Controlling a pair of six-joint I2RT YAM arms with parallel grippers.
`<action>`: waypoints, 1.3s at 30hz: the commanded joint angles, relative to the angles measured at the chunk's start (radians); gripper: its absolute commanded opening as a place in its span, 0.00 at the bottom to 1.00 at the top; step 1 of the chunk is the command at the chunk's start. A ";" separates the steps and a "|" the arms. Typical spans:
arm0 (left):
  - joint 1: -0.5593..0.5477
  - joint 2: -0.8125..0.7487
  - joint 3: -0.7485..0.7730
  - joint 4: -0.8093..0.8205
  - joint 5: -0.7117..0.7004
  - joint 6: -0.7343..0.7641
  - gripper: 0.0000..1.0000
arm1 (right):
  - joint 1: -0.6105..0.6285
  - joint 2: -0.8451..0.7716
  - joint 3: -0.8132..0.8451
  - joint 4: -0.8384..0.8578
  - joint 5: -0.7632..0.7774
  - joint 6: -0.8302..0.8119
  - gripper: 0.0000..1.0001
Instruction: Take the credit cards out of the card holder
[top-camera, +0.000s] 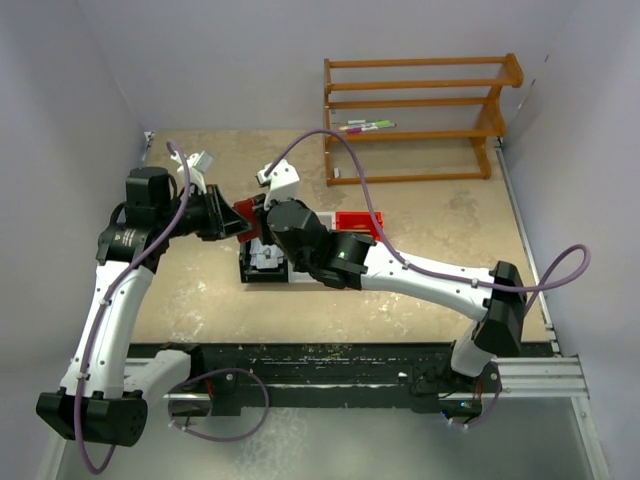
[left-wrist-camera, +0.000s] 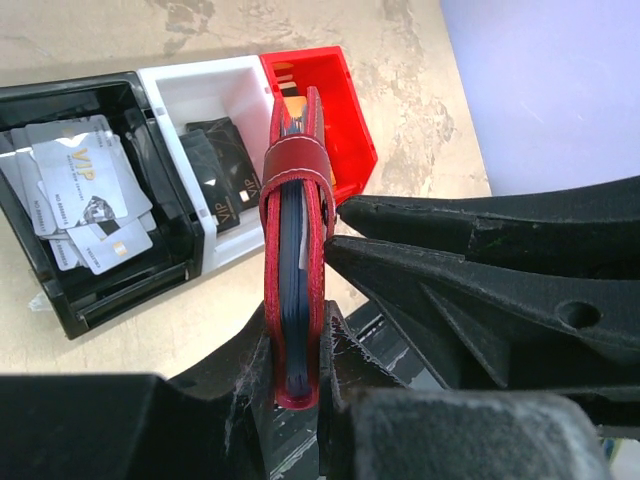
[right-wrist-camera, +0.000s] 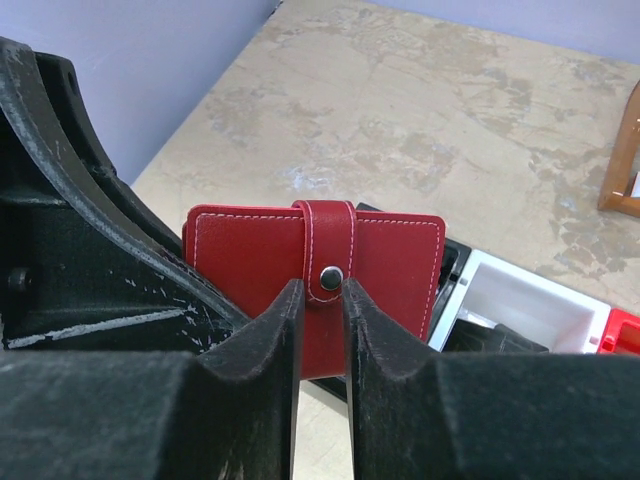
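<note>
**Two grippers on one red card holder**

You have the card holder (left-wrist-camera: 295, 250) raised on edge above the table (top-camera: 200, 300), between both arms near the middle of the top view. It is red stitched leather with a fine grain, a looped strap tab (right-wrist-camera: 328, 240) closed by a round metal snap (right-wrist-camera: 331, 277), and blue-grey sleeves packed tightly inside.

The left gripper (left-wrist-camera: 295, 370) is clamped on the holder's near edge. The right gripper (right-wrist-camera: 320, 290) is drawn narrow. Its scuffed black fingertips flank the strap tab just below the snap, and you cannot tell whether they pinch it.

In the left wrist view, a black tray (left-wrist-camera: 120, 300) at 10 o'clock from the holder carries a loose pile of pale glossy credit cards (left-wrist-camera: 80, 180) printed VIP. The white bin (left-wrist-camera: 200, 75) beside it holds black cards (left-wrist-camera: 215, 170). A red bin (left-wrist-camera: 350, 130) stands at 12 o'clock behind the holder.

The table is matte beige with mottled, stone-like blotches, closed in by pale lavender walls (top-camera: 230, 60). A wooden rack (top-camera: 420, 85) with markers (top-camera: 368, 126) on a rail stands at 1 o'clock in the top view.
</note>
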 joint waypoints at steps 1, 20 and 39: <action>-0.007 -0.022 0.062 0.050 0.093 0.001 0.00 | -0.014 0.043 0.052 -0.027 0.103 -0.056 0.22; -0.007 -0.026 0.054 0.027 0.100 0.009 0.00 | -0.082 0.022 0.051 0.017 0.150 -0.141 0.00; -0.007 -0.018 0.069 0.025 0.146 0.013 0.00 | -0.235 -0.225 -0.119 0.012 -0.396 -0.124 0.52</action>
